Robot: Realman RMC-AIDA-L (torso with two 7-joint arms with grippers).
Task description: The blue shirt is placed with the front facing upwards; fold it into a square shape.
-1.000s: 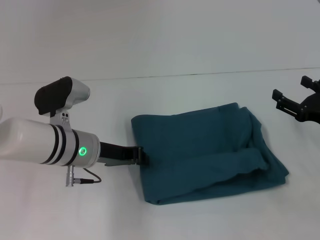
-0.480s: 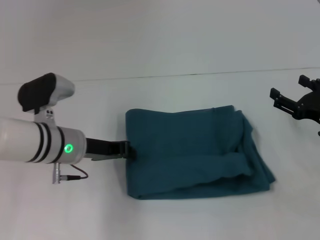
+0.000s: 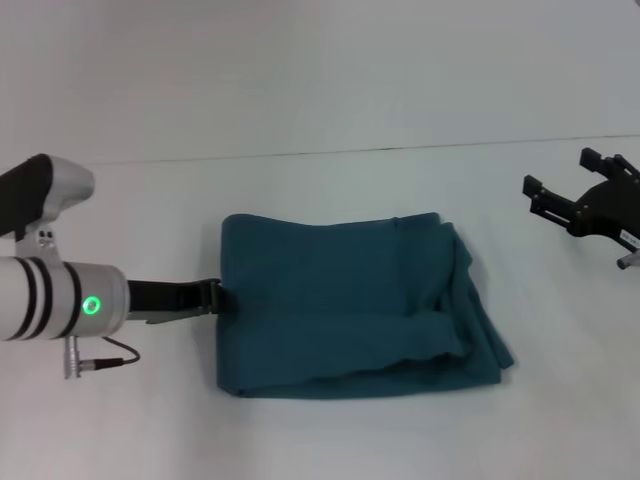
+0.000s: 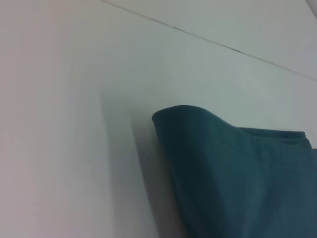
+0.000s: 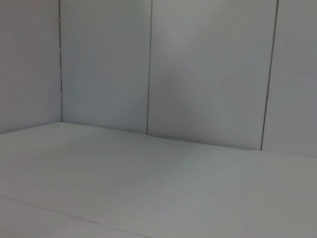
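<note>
The blue shirt (image 3: 345, 305) lies mid-desk as a folded, roughly rectangular bundle of soft matte cotton; no chest lettering shows. Its left edge is straight and layered, while the right end is rumpled into loose rolls and overlapping folds. The left gripper (image 3: 215, 296) sits low at the middle of that left edge, its fingers apparently closed on the cloth, though the contact itself is small and dark. The right gripper (image 3: 580, 205) hangs well apart to the right, fingers spread wide and holding nothing. Judgement: folding is largely complete and positioning or tidying is in hand. The next move calls for squaring the rumpled right end. The desk (image 3: 320, 430) is plain white.
</note>
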